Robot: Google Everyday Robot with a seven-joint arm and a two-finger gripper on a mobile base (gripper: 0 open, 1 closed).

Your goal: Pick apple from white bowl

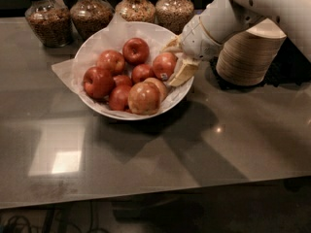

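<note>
1. Reaching in from the upper right, the white arm (pixel 272 4) puts the gripper (pixel 172 65) at the right rim of the bowl (pixel 97 42).
2. Gripper state: the two tan fingers (pixel 183 72) stand apart. One lies above the apple (pixel 163 64) and one below and to its right. Contact between fingers and apple cannot be confirmed.
3. Apple position: inside the bowl on its right side, just within the rim, sticker facing the camera. It rests among the other fruit and is not lifted.
4. Other contents of the bowl:
   - Dark red apples (pixel 135 50) fill the left and centre.
   - A paler tan apple (pixel 144 98) sits at the front edge, just below and left of the task apple.
5. Liner: crinkled white paper (pixel 65 72) lines the bowl and sticks out past the rim on the left.
6. Support: the bowl sits upright on a glossy grey table (pixel 146 159), toward its back.
7. Surroundings:
   - Four glass jars (pixel 48 18) of brownish contents stand in a row behind the bowl.
   - A stack of tan paper bowls (pixel 248 57) stands to the right of the bowl, partly hidden by the arm.
</note>
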